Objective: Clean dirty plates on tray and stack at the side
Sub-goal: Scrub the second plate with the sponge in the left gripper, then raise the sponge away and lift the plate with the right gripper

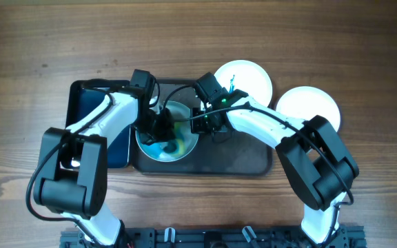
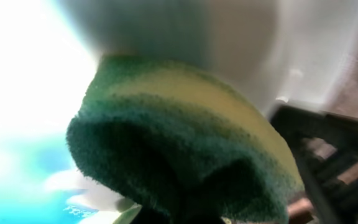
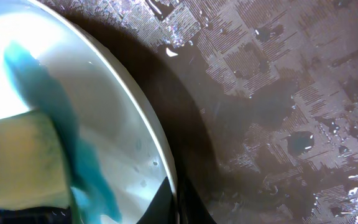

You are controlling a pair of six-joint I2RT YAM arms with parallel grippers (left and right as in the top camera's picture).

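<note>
Left gripper [image 1: 158, 127] jaws are clamped on a green-yellow sponge [image 2: 179, 137], on the blue-smeared plate [image 1: 176, 148] in the tray [image 1: 240, 155]. Right gripper [image 1: 209, 124] sits at the plate's rim, its jaws closed.

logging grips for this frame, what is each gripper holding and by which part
Left gripper: the green-and-yellow sponge, gripped by the middle of its dark green side. Right gripper: apparently the blue-smeared plate, pinched at its right rim.

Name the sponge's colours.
The sponge is yellow with a dark green scouring layer; clearest in left wrist view.
</note>
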